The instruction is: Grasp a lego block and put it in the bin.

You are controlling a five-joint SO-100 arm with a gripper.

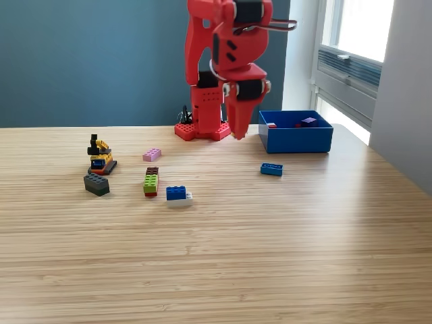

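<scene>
The gripper (237,133) hangs just left of the bin (295,140) in the exterior view; whether it is parted, I cannot tell. A blue block (271,169) lies on the counter (270,256) in front of the bin. Once the gripper is sure to be free, best descend straight, straddling its short sides.

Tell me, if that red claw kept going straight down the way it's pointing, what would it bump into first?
Most likely just the bare wooden table. The gripper points down, between the arm's base and the blue bin. No block seems to lie under it, though depth is hard to judge from this one view.
</scene>
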